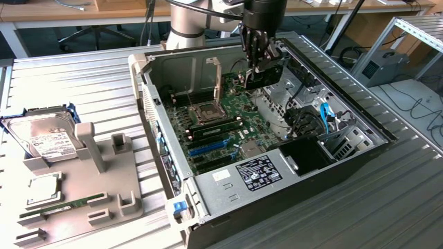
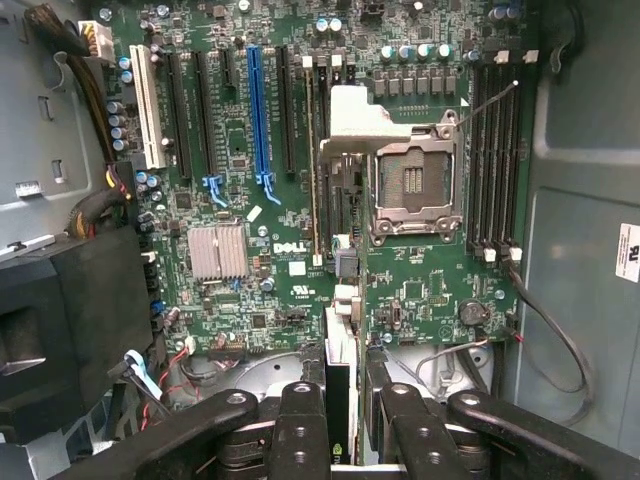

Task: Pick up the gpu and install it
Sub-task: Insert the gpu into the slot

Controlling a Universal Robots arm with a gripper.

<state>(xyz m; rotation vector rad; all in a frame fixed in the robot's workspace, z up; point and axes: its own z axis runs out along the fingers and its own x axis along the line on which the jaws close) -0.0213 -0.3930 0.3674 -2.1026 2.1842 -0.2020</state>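
My claw (image 1: 262, 66) sits in the upper middle of the exterior frame, inside the open computer case (image 1: 360, 155), and it is closed narrow on the card (image 1: 266, 77), the thin black board hanging just below the fingers (image 1: 258, 47). In the wrist view the card (image 2: 338, 400) shows edge-on at the bottom centre of the frame, pinched between the two inner black fingers (image 2: 300, 430), its silver end running up toward the middle of the picture.

As I judge it, I am carrying the card over the motherboard (image 1: 229, 116), not yet seating it. To do this well I want the card's long edge parallel to the slots and held upright, with no twist. The blue slot (image 2: 258, 110) in the upper left of the wrist frame is well apart from the card, and the processor socket (image 2: 412, 180) lies just right of centre, so I must avoid coming down there or on the memory slots (image 2: 495, 150) at the right. Cables (image 1: 304, 122) crowd the case's far side in the exterior view's right. The grey tray (image 1: 83, 197) on the desk (image 1: 69, 83) holds the other parts.
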